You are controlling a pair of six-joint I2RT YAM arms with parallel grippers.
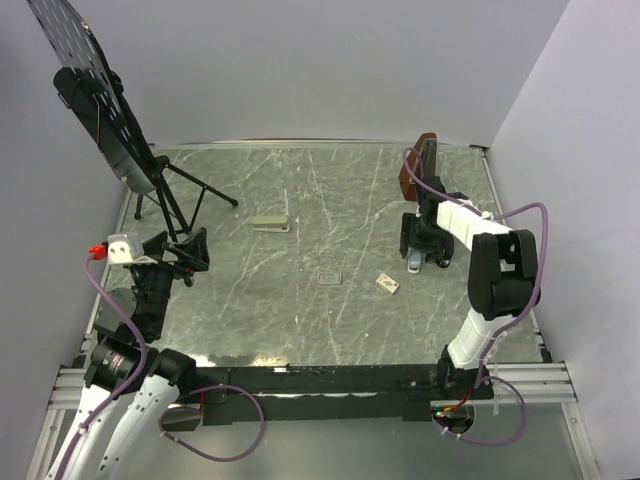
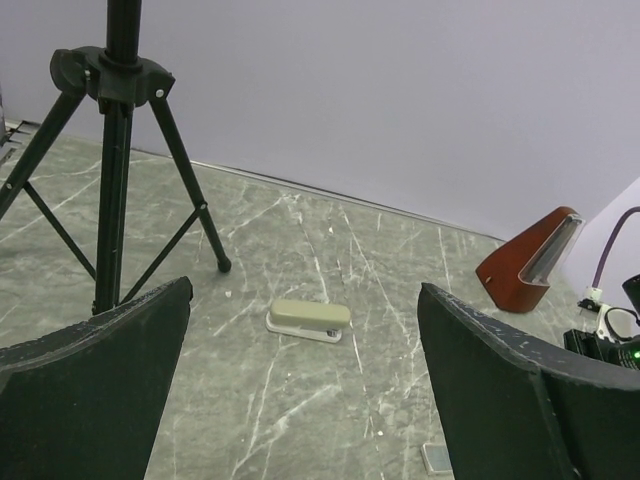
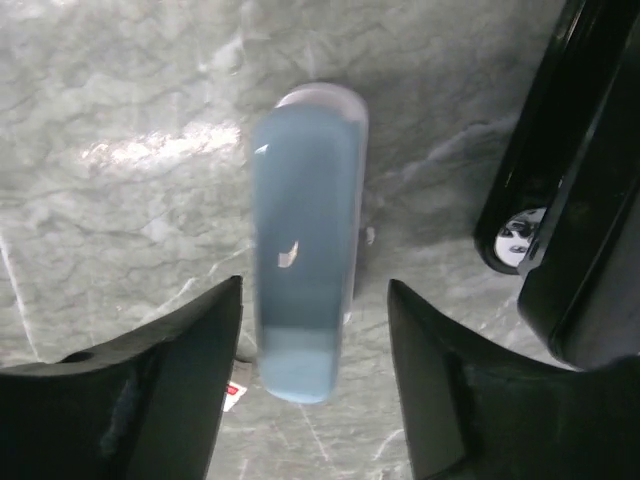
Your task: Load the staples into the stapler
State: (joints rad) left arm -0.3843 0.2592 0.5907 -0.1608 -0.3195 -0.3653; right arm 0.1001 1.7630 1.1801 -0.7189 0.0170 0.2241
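At your far left a black tripod stand (image 1: 165, 195) carries a dark perforated panel. Just in front of it your left pincer (image 1: 193, 250) hangs above the grey marbled surface (image 1: 300, 320), its two black fingers (image 2: 95, 390) spread wide with nothing between them. Past it, towards the middle, a grey-green stapler on a pale base (image 1: 270, 223) lies flat and closed. Nearer to you and further right sits a small flat grey square (image 1: 329, 277), and just beside that a small whitish-tan rectangular box (image 1: 388, 284) lies at a slant; you cannot make out any strip of staples in these views. Your right pincer (image 1: 424, 258) points straight down on the right side, its fingers parted on either side of a pale-blue rounded oblong object (image 3: 300, 270), with a gap showing at both flanks, so nothing is clamped. Close to the right of that object stands the slim glossy black stapler (image 3: 570, 180), a silvery bit showing at its lower edge. Behind the arm, a red-brown wedge with a clear face (image 2: 530, 265) stands near the back wall
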